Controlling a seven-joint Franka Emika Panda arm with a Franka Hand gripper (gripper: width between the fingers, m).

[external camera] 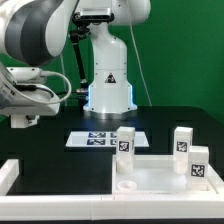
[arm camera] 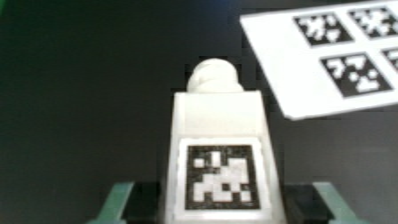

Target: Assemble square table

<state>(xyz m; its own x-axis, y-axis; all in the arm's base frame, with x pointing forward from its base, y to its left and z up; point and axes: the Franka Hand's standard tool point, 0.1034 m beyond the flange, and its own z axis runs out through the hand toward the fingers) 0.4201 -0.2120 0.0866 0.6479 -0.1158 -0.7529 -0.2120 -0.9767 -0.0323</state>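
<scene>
The gripper (arm camera: 214, 205) is pinched on a white table leg (arm camera: 217, 150), held above the black table (external camera: 60, 150) near the marker board (arm camera: 338, 55). The square tabletop (external camera: 160, 180) lies at the exterior view's right, three legs (external camera: 126, 143) standing in its corner holes.

I log one white square tabletop (external camera: 150, 172) lying flat, with four tagged white legs, three (external camera: 126, 141) upright at its rim.
</scene>
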